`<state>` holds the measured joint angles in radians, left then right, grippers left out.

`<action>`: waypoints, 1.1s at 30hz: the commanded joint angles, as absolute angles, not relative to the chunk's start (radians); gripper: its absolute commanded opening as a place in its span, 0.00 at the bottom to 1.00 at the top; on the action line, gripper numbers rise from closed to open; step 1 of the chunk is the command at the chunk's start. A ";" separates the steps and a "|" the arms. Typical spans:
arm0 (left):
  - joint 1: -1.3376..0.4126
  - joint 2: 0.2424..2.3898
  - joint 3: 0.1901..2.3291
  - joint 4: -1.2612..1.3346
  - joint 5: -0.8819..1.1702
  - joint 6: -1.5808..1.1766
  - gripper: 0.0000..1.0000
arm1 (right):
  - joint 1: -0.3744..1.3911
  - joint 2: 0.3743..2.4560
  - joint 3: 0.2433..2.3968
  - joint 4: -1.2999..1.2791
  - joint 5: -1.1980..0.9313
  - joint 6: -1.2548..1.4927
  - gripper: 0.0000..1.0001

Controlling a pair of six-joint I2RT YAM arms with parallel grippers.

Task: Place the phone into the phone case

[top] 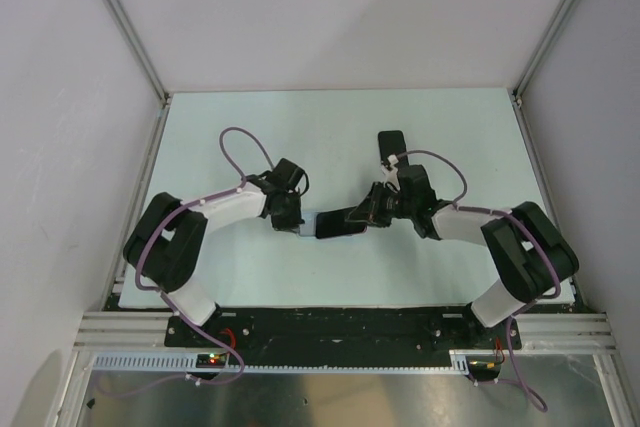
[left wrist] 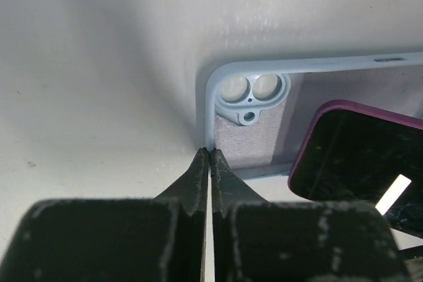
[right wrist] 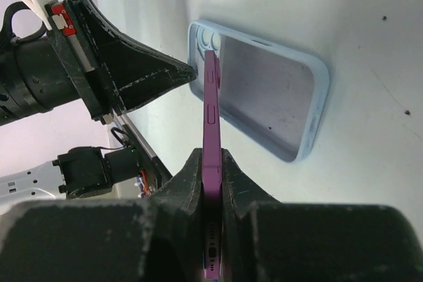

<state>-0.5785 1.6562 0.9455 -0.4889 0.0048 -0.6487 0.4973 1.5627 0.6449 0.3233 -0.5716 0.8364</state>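
Observation:
The light-blue phone case [left wrist: 297, 67] lies open side up on the white table, its camera cut-out [left wrist: 251, 90] at the end nearest my left gripper [left wrist: 209, 152]. That gripper is shut, its tips against the case's corner rim. The purple phone [right wrist: 211, 97], dark screen [left wrist: 357, 156] up, is held tilted in my right gripper [right wrist: 211, 158], which is shut on its lower end. It slants down over the case [right wrist: 264, 90], top end by the cut-out; I cannot tell if they touch. From above, phone [top: 338, 220] and case [top: 306, 227] sit between left gripper [top: 290, 224] and right gripper [top: 370, 213].
White walls [top: 60, 147] enclose the table on three sides. An aluminium rail [top: 340, 332] with both arm bases runs along the near edge. Purple cables [top: 235, 142] loop above each wrist. The left arm's fingers [right wrist: 152, 74] reach in beside the case in the right wrist view.

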 commanded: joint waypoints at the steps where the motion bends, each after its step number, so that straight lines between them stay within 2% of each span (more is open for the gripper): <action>1: -0.589 1.614 0.928 -0.447 0.019 -0.651 0.00 | 0.524 1.608 0.716 0.433 -0.551 0.840 0.00; 17: -0.588 1.615 0.922 -0.423 0.041 -0.632 0.00 | 0.543 1.776 0.756 0.442 -0.576 0.862 0.00; 33: -0.595 1.628 0.951 -0.398 0.054 -0.634 0.00 | 0.544 1.873 0.807 0.276 -0.570 0.878 0.00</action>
<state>-0.5785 1.6447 0.9283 -0.4652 0.0113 -0.6437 0.5262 1.8256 0.7986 0.4011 -0.6479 0.9134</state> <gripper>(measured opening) 0.006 0.112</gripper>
